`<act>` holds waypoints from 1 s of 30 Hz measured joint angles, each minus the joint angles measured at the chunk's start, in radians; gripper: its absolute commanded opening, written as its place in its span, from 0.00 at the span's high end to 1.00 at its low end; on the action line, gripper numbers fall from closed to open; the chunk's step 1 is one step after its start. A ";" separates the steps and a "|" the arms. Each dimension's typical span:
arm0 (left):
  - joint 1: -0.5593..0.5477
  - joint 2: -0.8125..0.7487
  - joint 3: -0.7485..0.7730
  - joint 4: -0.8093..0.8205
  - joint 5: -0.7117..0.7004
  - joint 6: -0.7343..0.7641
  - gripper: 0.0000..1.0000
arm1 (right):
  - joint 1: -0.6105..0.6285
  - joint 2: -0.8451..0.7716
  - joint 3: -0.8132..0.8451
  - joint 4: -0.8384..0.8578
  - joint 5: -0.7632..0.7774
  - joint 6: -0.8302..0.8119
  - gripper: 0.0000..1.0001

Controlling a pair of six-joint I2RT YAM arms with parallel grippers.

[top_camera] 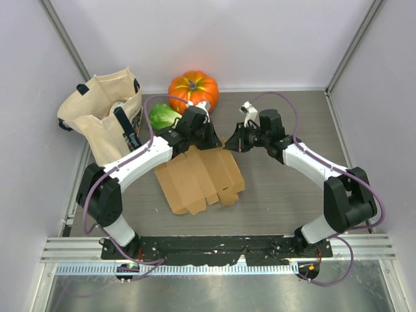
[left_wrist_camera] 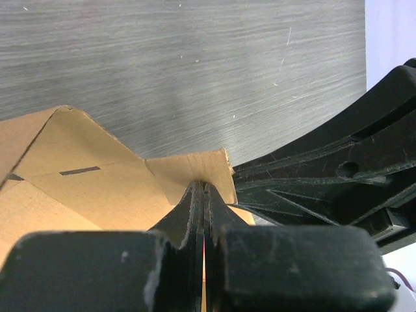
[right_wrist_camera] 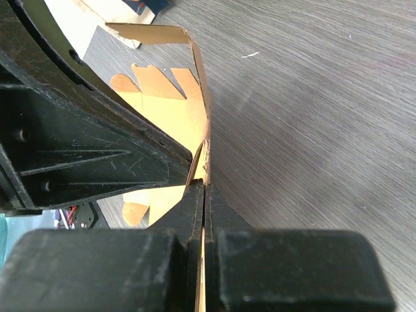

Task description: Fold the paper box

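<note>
The paper box [top_camera: 198, 179] is a tan cardboard die-cut lying mostly flat mid-table, with its far edge lifted. My left gripper [top_camera: 213, 141] and right gripper [top_camera: 229, 144] meet at that far edge, close together. In the left wrist view the left gripper [left_wrist_camera: 205, 192] is shut on a raised flap of the paper box [left_wrist_camera: 97, 175], with the right gripper's black body [left_wrist_camera: 325, 182] just beside it. In the right wrist view the right gripper [right_wrist_camera: 205, 184] is shut on the edge of an upright bent flap [right_wrist_camera: 169, 107].
An orange pumpkin [top_camera: 193, 88] stands at the back, just behind the left gripper. A green item [top_camera: 164, 117] lies beside it. A beige tote bag [top_camera: 104, 120] stands at the back left. White walls enclose the table; a metal rail [top_camera: 214, 250] runs along the front.
</note>
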 measured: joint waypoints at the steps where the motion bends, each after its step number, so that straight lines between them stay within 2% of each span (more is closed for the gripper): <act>1: 0.000 0.004 -0.003 0.005 0.002 -0.001 1.00 | -0.001 0.000 -0.010 0.009 0.001 0.006 0.99; 3: 0.000 0.014 -0.007 0.005 0.006 0.000 0.98 | -0.001 0.000 -0.025 0.016 0.008 0.013 0.99; 4: -0.001 0.018 -0.008 0.004 0.006 0.001 0.91 | -0.001 0.000 -0.030 0.015 0.012 0.013 0.99; 6: -0.002 0.017 -0.013 0.006 0.005 0.009 0.83 | 0.000 0.000 -0.032 0.012 0.021 0.013 0.99; 8: -0.002 0.006 -0.032 0.012 -0.003 0.020 0.79 | 0.001 -0.002 -0.032 0.005 0.033 0.011 0.99; 12: 0.007 -0.088 -0.144 0.004 -0.043 0.043 0.94 | -0.011 -0.024 -0.042 -0.007 0.053 0.007 0.99; 15: 0.024 -0.183 -0.222 -0.019 -0.090 0.068 0.94 | -0.026 -0.045 -0.062 -0.007 0.051 0.005 0.99; 20: 0.109 -0.267 -0.285 -0.031 -0.154 0.080 0.87 | -0.037 -0.059 -0.097 -0.008 0.029 -0.008 0.99; 23: 0.173 -0.252 -0.293 -0.030 -0.151 0.055 0.89 | -0.037 -0.059 -0.103 -0.011 0.013 -0.016 0.99; 24: 0.194 -0.239 -0.292 -0.025 -0.144 0.044 0.93 | -0.037 -0.060 -0.103 -0.011 0.007 -0.017 0.99; 26: 0.225 -0.198 -0.280 -0.026 -0.135 0.024 0.96 | -0.037 -0.060 -0.105 -0.007 -0.003 -0.017 0.99; 30: 0.243 -0.086 -0.212 -0.033 -0.142 0.006 1.00 | -0.037 -0.061 -0.105 0.000 -0.016 -0.014 0.99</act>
